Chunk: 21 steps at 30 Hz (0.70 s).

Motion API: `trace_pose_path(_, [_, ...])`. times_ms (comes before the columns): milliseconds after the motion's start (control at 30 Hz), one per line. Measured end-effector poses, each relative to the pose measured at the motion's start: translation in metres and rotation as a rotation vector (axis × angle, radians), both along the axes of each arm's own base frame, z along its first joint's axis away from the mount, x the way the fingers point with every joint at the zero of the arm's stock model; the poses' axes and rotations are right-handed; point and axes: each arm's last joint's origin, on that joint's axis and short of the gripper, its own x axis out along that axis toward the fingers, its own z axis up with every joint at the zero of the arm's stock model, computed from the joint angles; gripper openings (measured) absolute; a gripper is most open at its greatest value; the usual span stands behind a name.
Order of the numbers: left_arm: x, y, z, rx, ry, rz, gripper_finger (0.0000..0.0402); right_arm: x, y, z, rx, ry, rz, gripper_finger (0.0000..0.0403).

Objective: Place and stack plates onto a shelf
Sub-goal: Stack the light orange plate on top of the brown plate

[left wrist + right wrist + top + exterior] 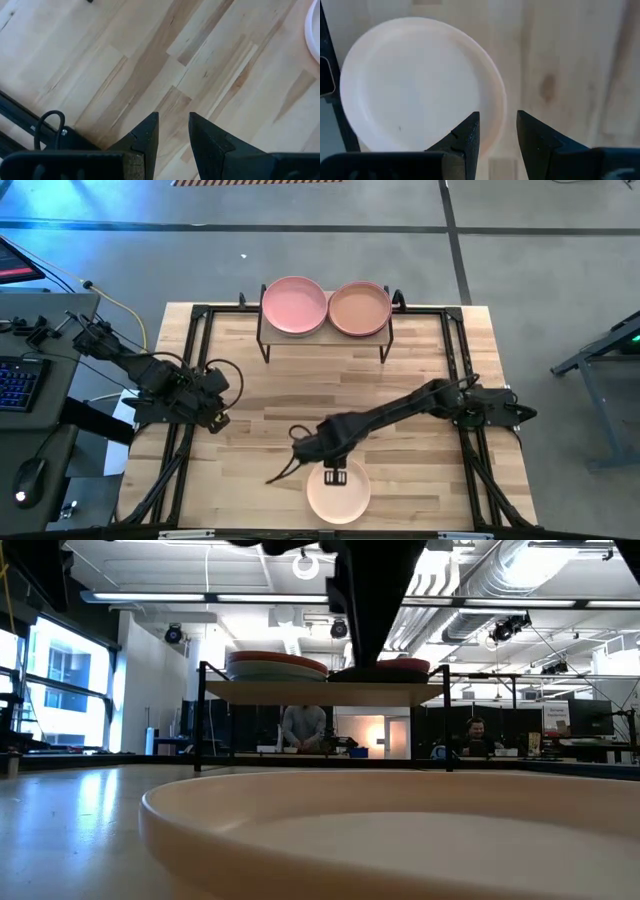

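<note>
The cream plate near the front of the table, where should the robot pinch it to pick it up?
Probably by its raised rim. The cream plate lies flat and shallow on the table, so only the thin edge gives something to pinch. The right gripper hangs above the rim with a small gap between its fingers; coming straight down, one finger inside and one outside the edge, looks best.

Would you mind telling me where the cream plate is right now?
In the high view, the cream plate lies on the table's near edge, centre-right, just below the right gripper.
</note>
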Motion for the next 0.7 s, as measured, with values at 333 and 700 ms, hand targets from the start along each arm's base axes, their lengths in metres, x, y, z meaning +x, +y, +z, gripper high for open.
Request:
trace_pose_path(333, [0.0, 0.0, 0.0, 0.001, -0.001, -0.001, 0.0097, 0.01, 0.023, -0.042, -0.062, -0.002, 0.066, 0.0108])
trace_pose_path(700, [0.0, 0.0, 0.0, 0.001, 0.0, -0.001, 0.0097, 0.019, 0.024, -0.044, -0.094, -0.093, 0.054, 0.0108])
